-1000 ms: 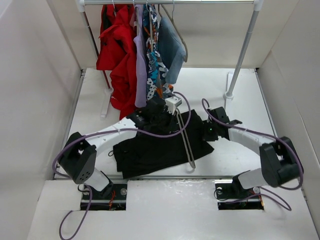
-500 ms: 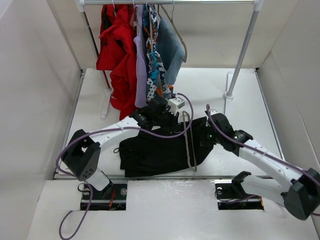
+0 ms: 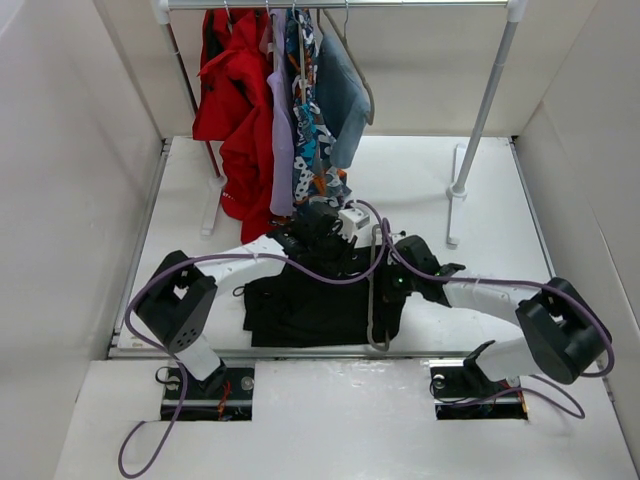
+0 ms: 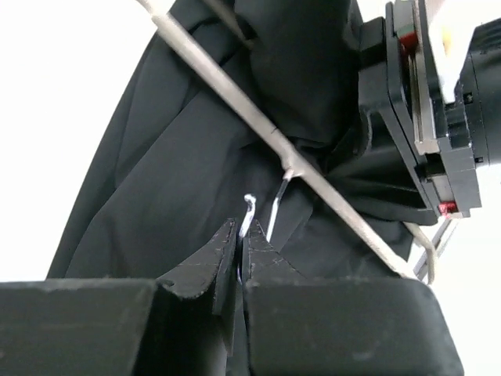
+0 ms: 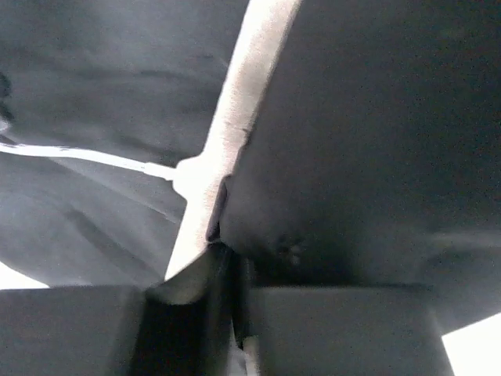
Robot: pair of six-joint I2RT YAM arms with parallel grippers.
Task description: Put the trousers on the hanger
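Note:
The black trousers (image 3: 305, 305) lie bunched on the table between the arms. The thin grey-beige hanger (image 3: 371, 312) lies across their right end. In the left wrist view my left gripper (image 4: 243, 235) is shut on the hanger's wire hook (image 4: 249, 210), and the hanger's bar (image 4: 235, 90) crosses the trousers (image 4: 180, 172). My right gripper (image 3: 397, 285) is at the trousers' right edge. In the right wrist view it (image 5: 227, 254) is shut on black fabric (image 5: 368, 133) right beside the hanger's bar (image 5: 243, 94).
A clothes rail at the back holds red (image 3: 235, 110), lilac, patterned and blue-grey (image 3: 340, 95) clothes, hanging just behind my left gripper (image 3: 343, 243). The rail's right post (image 3: 480, 115) stands at the back right. White walls enclose the table.
My right gripper has moved left and toward the hanger with the trousers' edge. The trousers are now more bunched to the left. My left gripper shifted slightly with the hook.

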